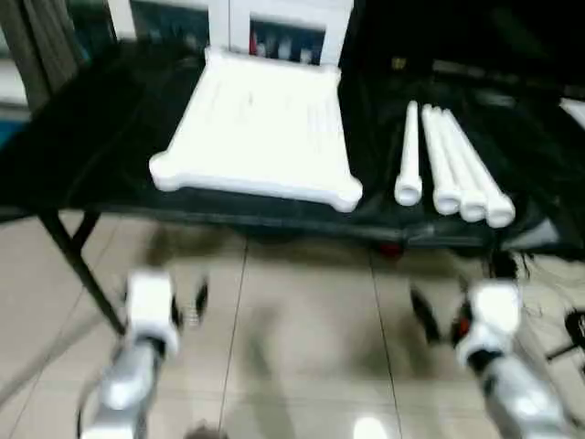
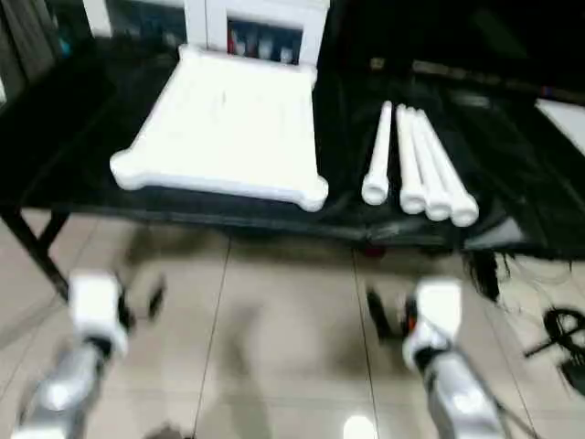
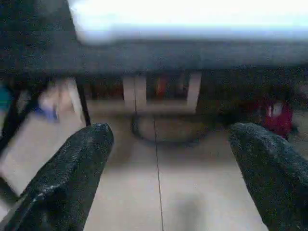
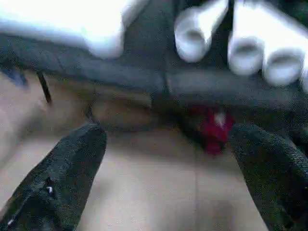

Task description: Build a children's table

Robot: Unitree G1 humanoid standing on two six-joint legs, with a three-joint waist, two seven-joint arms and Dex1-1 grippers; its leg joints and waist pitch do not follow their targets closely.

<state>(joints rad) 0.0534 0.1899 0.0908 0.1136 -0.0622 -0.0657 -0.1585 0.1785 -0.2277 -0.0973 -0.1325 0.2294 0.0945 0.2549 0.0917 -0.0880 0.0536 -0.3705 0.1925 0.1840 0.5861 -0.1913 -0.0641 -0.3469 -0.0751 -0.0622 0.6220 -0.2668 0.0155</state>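
The white table top lies ribbed side up on the black-cloth work table, its rounded corner sockets toward me. Several white tubular legs lie side by side to its right, their open ends at the table's front edge. My left gripper hangs low in front of the work table, over the tiled floor, open and empty, with its fingers wide apart. My right gripper is also low, below the legs, open with nothing between its fingers.
The work table's black folding leg slants to the floor near my left arm. A small red object sits under the table. Black cables lie on the floor at right. A white cabinet stands behind the table.
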